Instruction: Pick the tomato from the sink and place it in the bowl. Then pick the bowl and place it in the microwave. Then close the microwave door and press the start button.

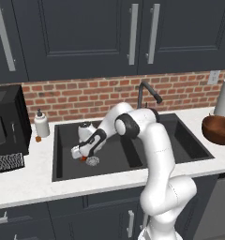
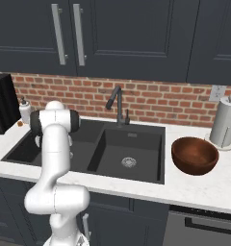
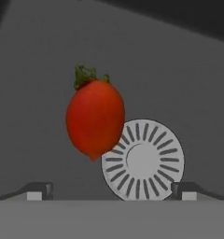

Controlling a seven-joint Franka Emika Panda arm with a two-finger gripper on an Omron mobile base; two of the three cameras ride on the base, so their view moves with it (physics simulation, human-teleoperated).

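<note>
in the sink (image 1: pixel 63 154), the open hand (image 1: pixel 82 158) half hides the tomato (image 3: pixel 95 117).

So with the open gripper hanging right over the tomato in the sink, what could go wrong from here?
1. The tomato lies beside the round drain, off-centre toward one fingertip; closing may nudge it aside rather than grip it.
2. It is smooth and oval, so it could squirt out of the gripper.
3. The bowl sits on the counter past the other basin; a loose grip might drop it on the way.
</note>
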